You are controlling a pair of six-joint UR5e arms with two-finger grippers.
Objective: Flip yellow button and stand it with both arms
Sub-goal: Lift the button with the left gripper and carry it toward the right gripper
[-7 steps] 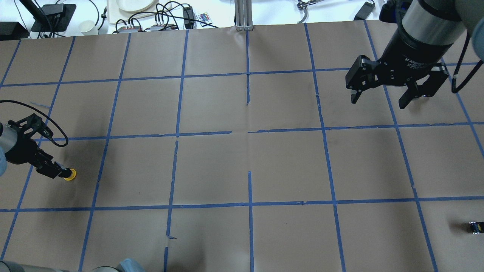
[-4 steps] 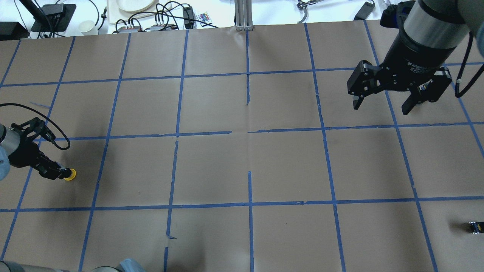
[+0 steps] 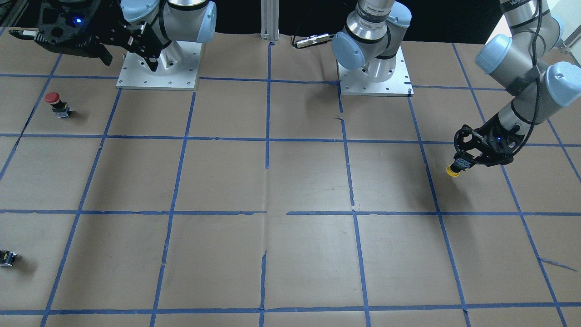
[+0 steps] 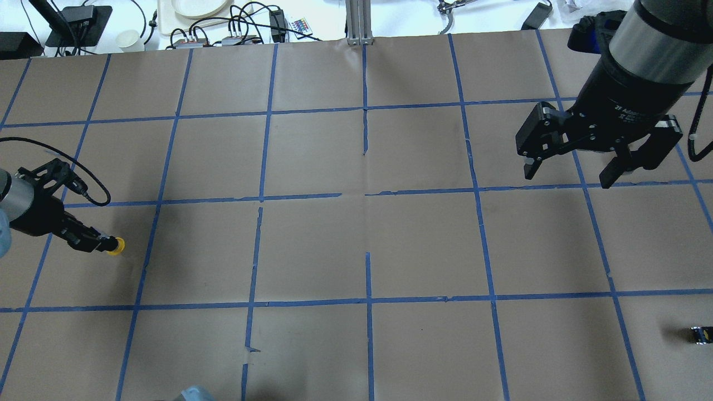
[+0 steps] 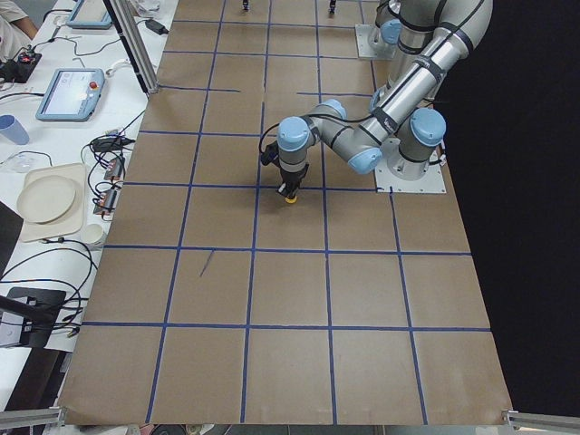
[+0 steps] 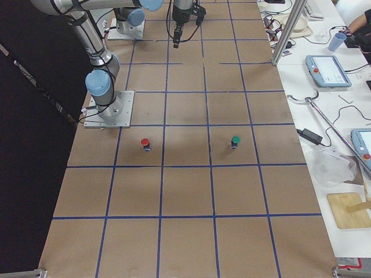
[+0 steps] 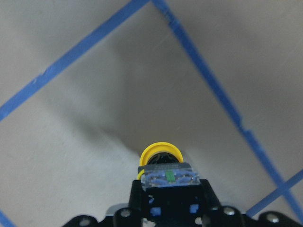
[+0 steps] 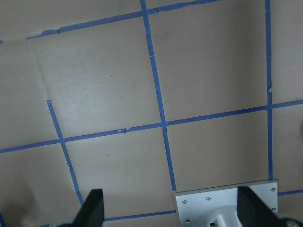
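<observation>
Left arm (image 4: 19, 203) low at the counter's (image 4: 312, 245) left side, wrist pitched down. Left pincer (image 4: 103, 243) clenched on the button (image 4: 116, 245), cap down; held clear of the counter. Right arm (image 4: 646, 50) raised at the far right, right pincer (image 4: 568, 177) released, fingers spread wide. Versus 1.0 s ago: button carried slightly inward; right pincer nearer the robot.

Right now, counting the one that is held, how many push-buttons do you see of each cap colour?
yellow button: 1, gripped in the left pincer
red button: 1
green button: 1
Total: 3
</observation>
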